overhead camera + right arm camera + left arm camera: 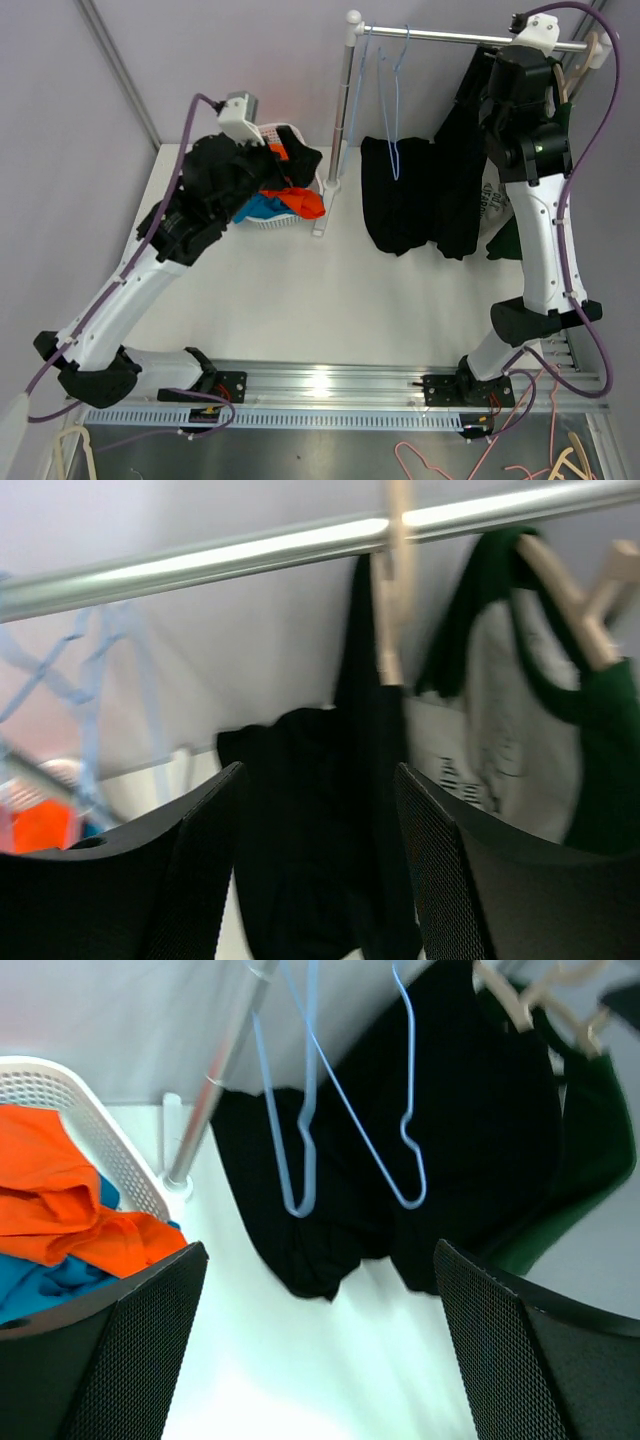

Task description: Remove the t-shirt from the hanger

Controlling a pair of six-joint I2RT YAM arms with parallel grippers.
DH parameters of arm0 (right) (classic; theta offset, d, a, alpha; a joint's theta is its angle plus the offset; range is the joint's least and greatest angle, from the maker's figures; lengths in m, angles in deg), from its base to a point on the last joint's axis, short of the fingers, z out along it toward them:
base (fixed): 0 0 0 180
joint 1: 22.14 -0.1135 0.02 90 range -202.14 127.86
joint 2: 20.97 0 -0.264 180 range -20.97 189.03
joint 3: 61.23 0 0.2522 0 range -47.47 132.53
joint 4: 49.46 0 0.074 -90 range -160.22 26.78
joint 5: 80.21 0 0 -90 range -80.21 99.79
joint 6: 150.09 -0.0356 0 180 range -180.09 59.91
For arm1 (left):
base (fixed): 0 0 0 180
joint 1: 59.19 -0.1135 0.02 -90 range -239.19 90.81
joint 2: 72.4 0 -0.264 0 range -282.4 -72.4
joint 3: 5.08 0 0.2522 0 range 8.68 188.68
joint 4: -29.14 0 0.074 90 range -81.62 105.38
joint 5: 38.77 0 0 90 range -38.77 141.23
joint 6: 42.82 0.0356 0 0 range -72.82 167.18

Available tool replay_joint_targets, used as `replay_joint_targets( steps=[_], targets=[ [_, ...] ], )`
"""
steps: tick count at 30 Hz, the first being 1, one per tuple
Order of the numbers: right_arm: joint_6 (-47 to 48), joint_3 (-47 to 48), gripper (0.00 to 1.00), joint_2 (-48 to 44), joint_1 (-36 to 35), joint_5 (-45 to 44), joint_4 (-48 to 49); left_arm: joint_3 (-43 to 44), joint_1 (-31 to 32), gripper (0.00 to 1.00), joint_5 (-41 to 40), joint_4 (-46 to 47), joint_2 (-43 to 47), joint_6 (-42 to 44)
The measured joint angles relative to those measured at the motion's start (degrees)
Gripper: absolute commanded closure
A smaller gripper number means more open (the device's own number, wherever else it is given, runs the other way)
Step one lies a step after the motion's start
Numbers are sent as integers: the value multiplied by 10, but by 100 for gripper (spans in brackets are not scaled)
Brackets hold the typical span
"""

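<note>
Beyond the spread right pincer [318, 780] hangs the black t-shirt [365, 820].

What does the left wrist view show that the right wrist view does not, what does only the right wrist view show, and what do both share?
Only the left wrist view: the open left claw. Only the right wrist view: the horizontal rail, the white printed front of the green t-shirt, and the open right claw. Both: the rack's upright pole, the black garment, the blue hangers, the green t-shirt and a beige hanger.
</note>
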Motion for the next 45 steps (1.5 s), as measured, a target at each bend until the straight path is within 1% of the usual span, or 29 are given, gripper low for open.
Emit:
replay_joint_targets(
  steps=[3, 9, 14, 19, 20, 21, 25, 27, 28, 29, 30, 31, 34, 36, 45],
  targets=[
    [5, 11, 36, 13, 34, -14, -15, -24, 50, 1, -24, 17, -5, 18],
    [19, 82, 37, 100, 80, -21, -31, -79, 108, 1, -39, 21, -36, 43],
    [25, 107, 40, 150, 109, 2, -33, -106, 123, 0, -42, 37, -35, 53],
    [31, 109, 46, 168, 139, 19, -21, -141, 125, 1, -48, 59, -18, 58],
    [33, 109, 49, 171, 144, 23, -15, -149, 126, 1, -48, 64, -14, 59],
    [34, 110, 60, 173, 148, 29, -8, -158, 126, 1, -48, 71, -10, 61],
    [41, 110, 69, 179, 160, 48, 16, -192, 133, 0, -53, 91, 9, 66],
    [46, 110, 70, 180, 163, 56, 27, -204, 137, 0, -54, 99, 16, 71],
    [48, 110, 80, 180, 164, 59, 33, -208, 139, 0, -56, 102, 19, 73],
    [51, 110, 83, 180, 164, 63, 40, -210, 141, 1, -57, 105, 20, 74],
    [51, 109, 84, 180, 166, 66, 50, -212, 142, 1, -58, 109, 21, 76],
    [51, 109, 81, 180, 167, 70, 56, -212, 143, 1, -59, 111, 22, 77],
    [49, 109, 58, 180, 168, 84, 70, -214, 145, 0, -65, 113, 24, 83],
    [44, 108, 52, 180, 168, 91, 74, -217, 146, 0, -68, 114, 27, 87],
    [47, 67, 52, 160, 144, 70, 68, -229, 150, 1, -67, 117, 38, 87]
  ],
)
